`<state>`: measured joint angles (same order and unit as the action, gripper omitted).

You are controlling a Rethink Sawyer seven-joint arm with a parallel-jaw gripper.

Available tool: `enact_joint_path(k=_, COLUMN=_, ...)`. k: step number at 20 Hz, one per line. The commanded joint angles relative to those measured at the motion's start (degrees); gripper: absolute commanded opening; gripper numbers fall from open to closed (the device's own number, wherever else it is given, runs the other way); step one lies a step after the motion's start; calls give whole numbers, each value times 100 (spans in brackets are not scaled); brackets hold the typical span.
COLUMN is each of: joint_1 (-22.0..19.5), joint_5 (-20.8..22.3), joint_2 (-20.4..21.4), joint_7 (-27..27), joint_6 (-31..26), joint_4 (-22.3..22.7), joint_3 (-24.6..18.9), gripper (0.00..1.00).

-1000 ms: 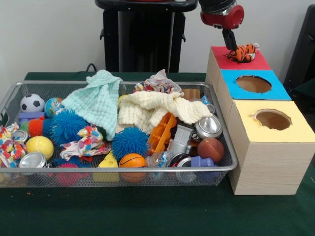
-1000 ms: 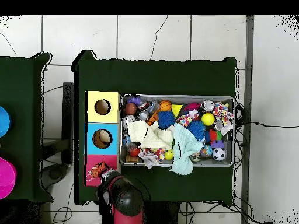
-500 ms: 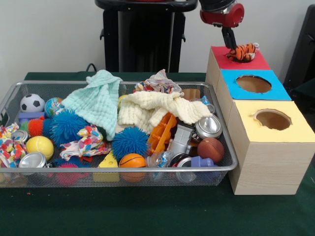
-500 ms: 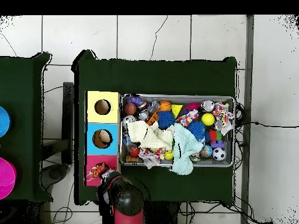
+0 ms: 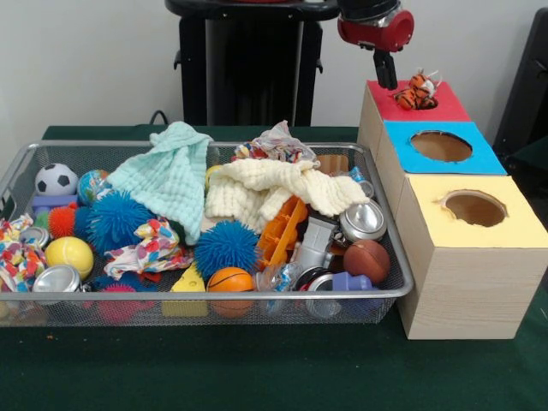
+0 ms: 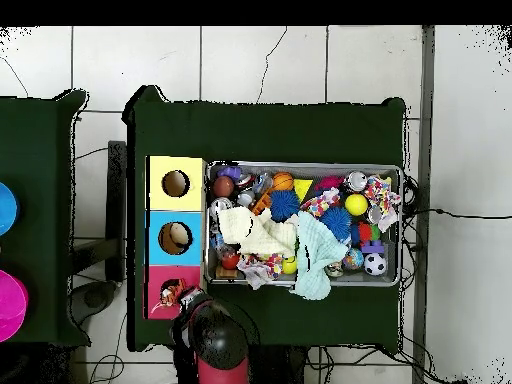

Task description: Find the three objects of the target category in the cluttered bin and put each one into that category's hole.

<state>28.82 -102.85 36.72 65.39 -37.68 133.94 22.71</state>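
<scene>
Just beside my claw (image 5: 384, 79), to its left, the tiger toy (image 5: 414, 91) sits in the red hole (image 5: 421, 102) of the box, and the claw is closed. I judge the sound move is to lift clear only once the toy sinks fully. I count three holes, one wire bin (image 5: 396, 272), two knit cloths and two spiky blue balls.
</scene>
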Motion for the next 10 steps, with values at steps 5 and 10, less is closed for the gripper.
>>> enact_joint_path(k=5, joint_1=-448, joint_5=765, joint_2=130, joint_7=1091, joint_6=288, joint_4=-173, joint_3=-336, gripper=0)
enact_joint_path(k=10, joint_1=-558, joint_5=916, joint_2=185, joint_7=1289, joint_6=298, joint_4=-233, joint_3=-418, gripper=0)
